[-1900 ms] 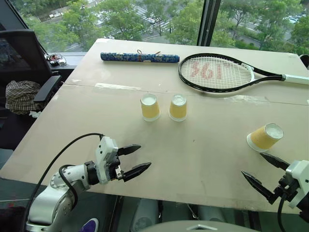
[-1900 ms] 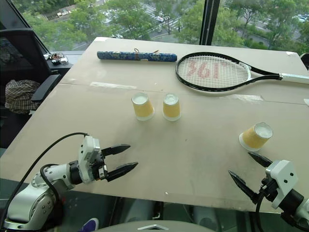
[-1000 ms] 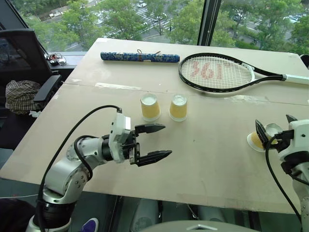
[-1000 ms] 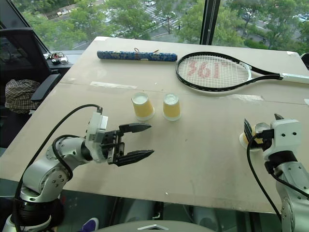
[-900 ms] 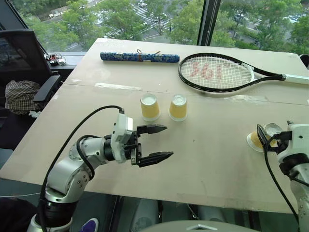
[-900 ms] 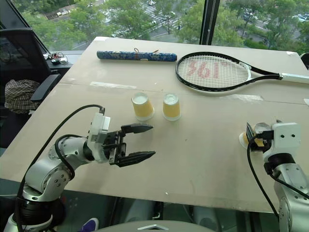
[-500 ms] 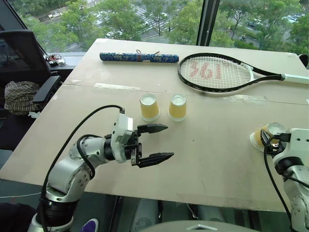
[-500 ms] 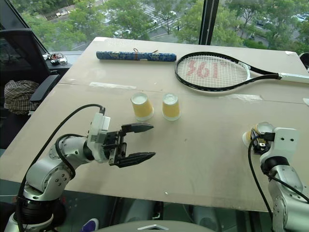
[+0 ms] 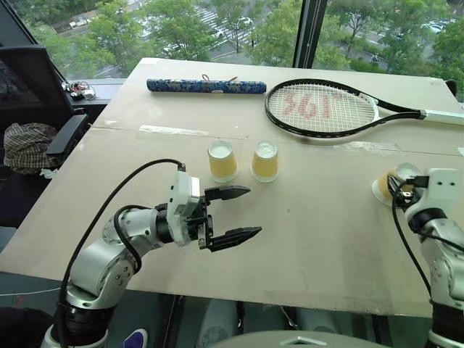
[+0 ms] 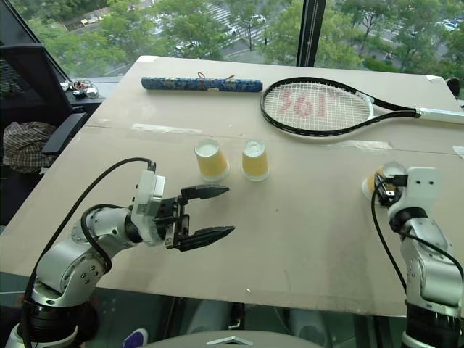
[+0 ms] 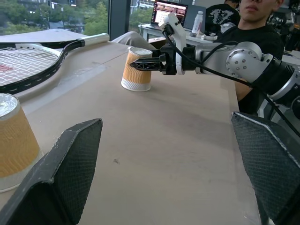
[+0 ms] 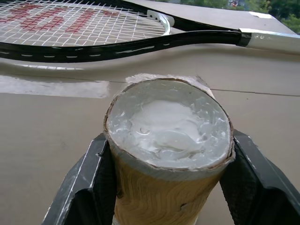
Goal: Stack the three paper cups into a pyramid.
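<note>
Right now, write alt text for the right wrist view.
The right gripper is shut on an upside-down yellow-orange paper cup, one black finger on each side. Behind it a tennis racket lies on the beige table.

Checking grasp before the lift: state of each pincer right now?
Left pincer: open, holding nothing, above the table.
Right pincer: shut on the third paper cup, one finger on each side.

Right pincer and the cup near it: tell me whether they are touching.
Touching. In the right wrist view the right pincer has both black fingers pressed against the sides of the cup.
</note>
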